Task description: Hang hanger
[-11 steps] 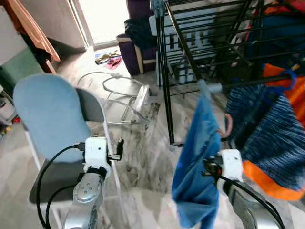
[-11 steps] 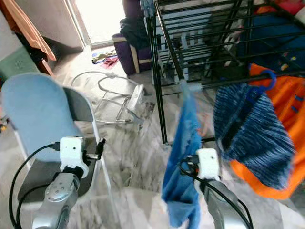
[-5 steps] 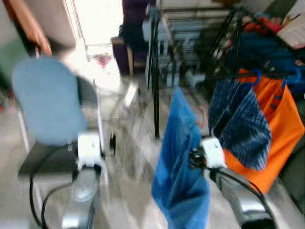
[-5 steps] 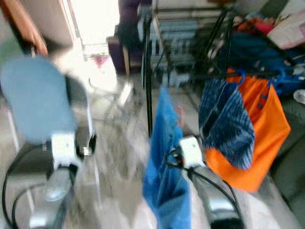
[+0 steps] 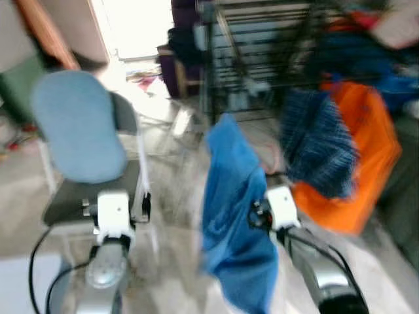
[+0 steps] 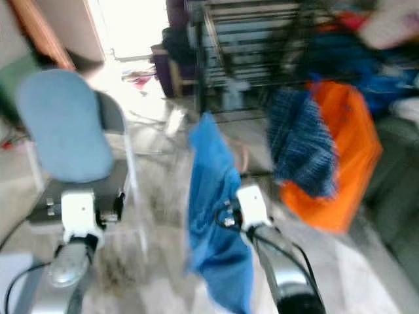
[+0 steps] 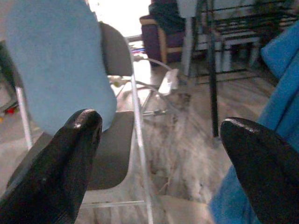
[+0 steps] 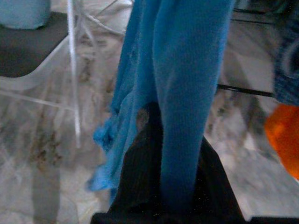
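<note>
A blue garment (image 5: 232, 196) hangs from my right gripper (image 5: 252, 216), held up at mid-height in front of me. In the right wrist view the cloth (image 8: 187, 70) drapes over the closed black fingers (image 8: 140, 186). A pinkish curve, maybe the hanger (image 6: 243, 157), shows blurred beside the cloth. The black drying rack (image 5: 262, 39) stands ahead to the right, beyond the garment. My left gripper (image 5: 145, 204) is raised near the chair; in its wrist view the fingers (image 7: 60, 163) stand wide apart with nothing between them.
A folding chair (image 5: 78, 131) with a light blue back stands at my left. A dark blue striped garment (image 5: 317, 144) and an orange one (image 5: 363, 150) hang on the rack's right side. A white wire frame (image 7: 159, 86) lies on the marble floor; purple furniture (image 5: 177, 65) stands behind.
The whole picture has shifted and blurred, so the camera has moved; the rack now looks farther off. The blue garment stays in my right gripper. The left gripper stays open.
</note>
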`<state>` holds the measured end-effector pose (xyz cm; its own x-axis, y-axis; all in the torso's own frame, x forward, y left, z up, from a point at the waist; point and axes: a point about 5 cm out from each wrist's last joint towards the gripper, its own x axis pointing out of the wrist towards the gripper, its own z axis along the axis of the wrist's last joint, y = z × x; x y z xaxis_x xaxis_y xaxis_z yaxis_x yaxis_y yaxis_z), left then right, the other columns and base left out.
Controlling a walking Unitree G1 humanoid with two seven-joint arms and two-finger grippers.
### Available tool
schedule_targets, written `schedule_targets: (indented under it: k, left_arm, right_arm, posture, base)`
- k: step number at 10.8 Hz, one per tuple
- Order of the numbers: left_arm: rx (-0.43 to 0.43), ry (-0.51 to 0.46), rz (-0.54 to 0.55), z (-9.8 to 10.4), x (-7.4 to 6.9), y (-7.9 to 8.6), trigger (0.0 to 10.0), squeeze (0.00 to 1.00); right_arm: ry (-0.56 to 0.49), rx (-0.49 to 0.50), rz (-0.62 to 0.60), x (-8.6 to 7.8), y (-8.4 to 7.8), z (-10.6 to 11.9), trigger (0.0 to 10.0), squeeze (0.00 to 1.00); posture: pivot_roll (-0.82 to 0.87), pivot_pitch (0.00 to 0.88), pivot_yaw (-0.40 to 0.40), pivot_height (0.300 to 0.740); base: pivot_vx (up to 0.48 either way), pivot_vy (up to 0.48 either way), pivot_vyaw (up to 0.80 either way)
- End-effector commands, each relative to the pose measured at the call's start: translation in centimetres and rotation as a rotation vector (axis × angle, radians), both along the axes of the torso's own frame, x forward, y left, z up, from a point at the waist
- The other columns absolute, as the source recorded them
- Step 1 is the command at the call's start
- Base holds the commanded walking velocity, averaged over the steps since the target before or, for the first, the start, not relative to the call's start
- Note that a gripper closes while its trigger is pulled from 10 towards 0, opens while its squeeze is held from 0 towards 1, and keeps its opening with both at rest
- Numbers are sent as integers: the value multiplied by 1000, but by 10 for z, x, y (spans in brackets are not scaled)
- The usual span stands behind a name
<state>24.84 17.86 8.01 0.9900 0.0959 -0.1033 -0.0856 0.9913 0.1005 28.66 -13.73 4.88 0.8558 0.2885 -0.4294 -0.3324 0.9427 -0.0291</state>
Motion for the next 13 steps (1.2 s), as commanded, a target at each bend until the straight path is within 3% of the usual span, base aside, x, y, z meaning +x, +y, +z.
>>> schedule_targets:
  k: [1, 4, 13]
  left_arm:
    - [6, -32, -23, 6, 5, -2, 10000, 0]
    - [-50, -16, -67, 2, 5, -13, 10000, 0]
    - [-31, -6, -94, 0, 13, -14, 10000, 0]
  right_arm:
    - [-53, 2, 9, 5, 3, 11, 10000, 0]
    - [-71, 49, 26, 4, 4, 14, 10000, 0]
    - [-80, 52, 60, -2, 5, 10, 10000, 0]
  posture:
    - [-20, 0, 75, 740]
    - [-47, 0, 89, 740]
    - [-80, 0, 121, 740]
  base:
    - [0, 0, 0]
    - [0, -266, 0]
    - [0, -480, 0]
